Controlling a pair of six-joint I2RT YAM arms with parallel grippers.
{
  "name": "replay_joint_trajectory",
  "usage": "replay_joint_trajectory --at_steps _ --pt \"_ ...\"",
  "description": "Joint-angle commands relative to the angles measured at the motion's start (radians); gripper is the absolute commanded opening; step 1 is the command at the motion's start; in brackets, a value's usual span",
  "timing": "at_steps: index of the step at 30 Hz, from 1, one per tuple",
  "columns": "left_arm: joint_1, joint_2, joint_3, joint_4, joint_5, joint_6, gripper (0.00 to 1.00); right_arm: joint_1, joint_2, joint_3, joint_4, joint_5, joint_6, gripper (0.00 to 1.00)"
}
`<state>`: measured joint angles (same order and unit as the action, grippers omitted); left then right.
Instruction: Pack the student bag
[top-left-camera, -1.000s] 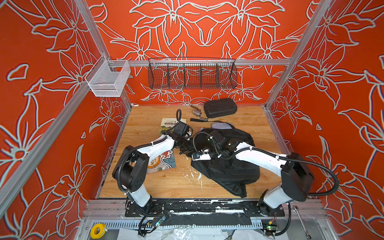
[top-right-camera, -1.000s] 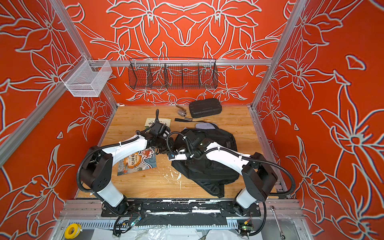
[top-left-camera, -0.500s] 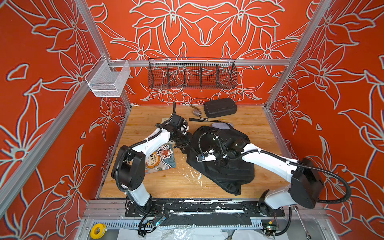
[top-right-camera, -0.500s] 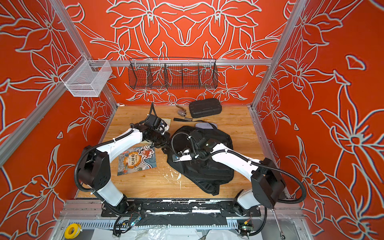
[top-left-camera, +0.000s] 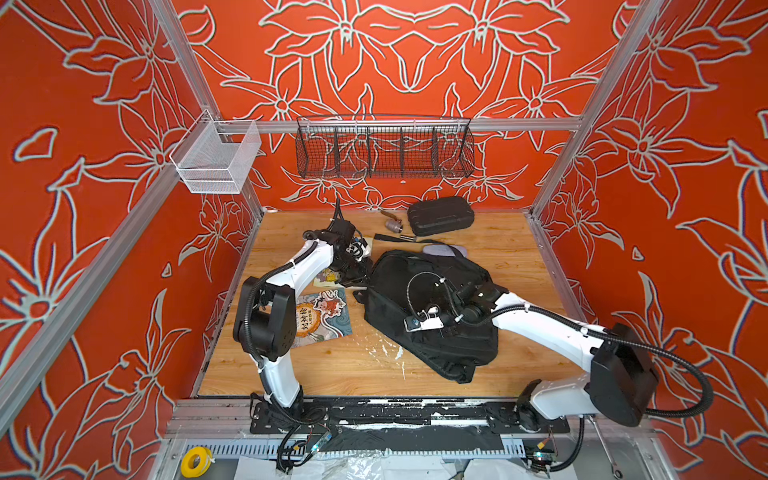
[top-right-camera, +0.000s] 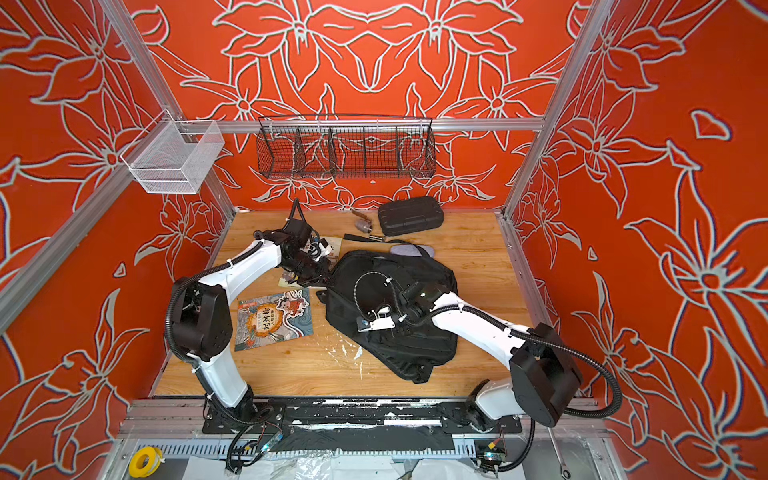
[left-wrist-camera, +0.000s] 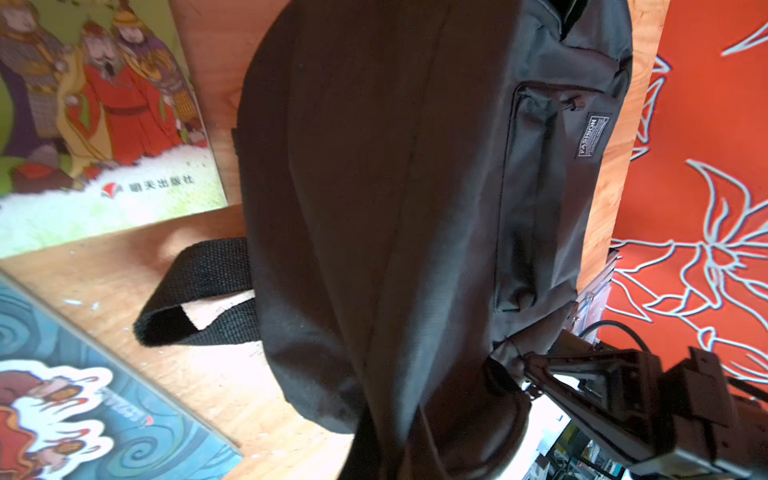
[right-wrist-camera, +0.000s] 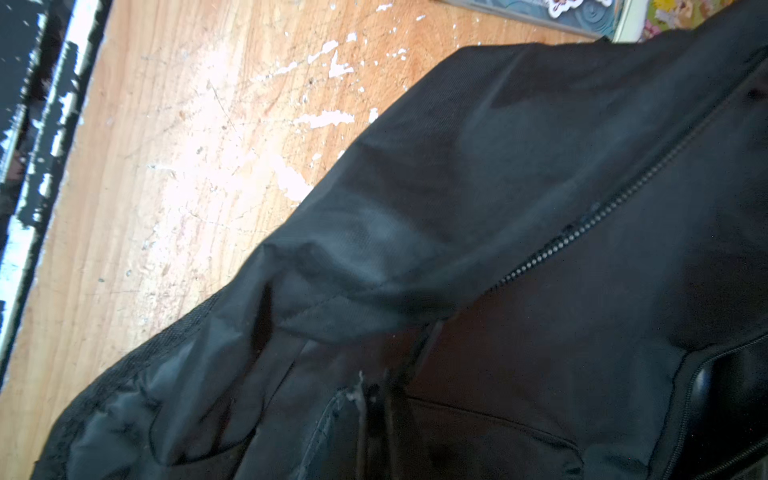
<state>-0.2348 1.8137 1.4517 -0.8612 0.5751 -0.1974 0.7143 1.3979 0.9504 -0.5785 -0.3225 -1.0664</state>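
Observation:
The student bag (top-left-camera: 419, 286) is a soft black backpack lying in the middle of the wooden floor in both top views. Its label patch (left-wrist-camera: 592, 135) and top handle (left-wrist-camera: 199, 291) show in the left wrist view. My left gripper (top-left-camera: 360, 277) is at the bag's back-left end, shut on a pulled-up fold of its fabric. My right gripper (left-wrist-camera: 524, 368) lies over the bag's middle and is shut on bag fabric beside the zipper (right-wrist-camera: 582, 224). Both sets of fingertips are mostly hidden in black cloth.
A blue picture book (top-left-camera: 322, 318) lies left of the bag, and another book (top-left-camera: 330, 277) sits under the left arm. A black ribbed case (top-left-camera: 440, 215), small tools (top-left-camera: 390, 224) and a grey pad (top-left-camera: 442, 249) lie at the back. Wire baskets (top-left-camera: 384, 147) hang on the wall.
The left gripper closed the last bit on the bag's back-left end. The right arm moved a little toward the right and front, and the bag shifted a little left.

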Motion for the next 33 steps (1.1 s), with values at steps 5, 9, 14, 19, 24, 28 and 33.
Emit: replay_joint_trajectory --at_steps 5,9,14,19,24,28,33 --pt "0.021 -0.022 0.004 0.014 -0.023 -0.014 0.24 -0.007 0.043 0.026 -0.087 -0.132 0.040 0.00" --pt "-0.010 -0.109 -0.074 0.071 -0.008 -0.102 0.58 -0.007 0.085 0.068 -0.044 -0.184 0.066 0.00" --pt "-0.110 -0.229 -0.216 0.131 -0.056 -0.240 0.81 -0.007 0.132 0.117 -0.018 -0.202 0.083 0.00" --pt "-0.191 -0.287 -0.316 0.203 -0.076 -0.365 0.85 -0.007 0.140 0.124 0.010 -0.213 0.078 0.00" --pt "-0.229 -0.279 -0.379 0.283 -0.065 -0.421 0.81 -0.008 0.136 0.121 0.023 -0.219 0.076 0.00" --pt "-0.248 -0.220 -0.365 0.320 -0.020 -0.423 0.51 -0.006 0.128 0.113 0.009 -0.207 0.067 0.00" --pt "-0.252 -0.233 -0.364 0.291 -0.049 -0.391 0.03 -0.006 0.107 0.091 -0.074 -0.125 0.016 0.00"
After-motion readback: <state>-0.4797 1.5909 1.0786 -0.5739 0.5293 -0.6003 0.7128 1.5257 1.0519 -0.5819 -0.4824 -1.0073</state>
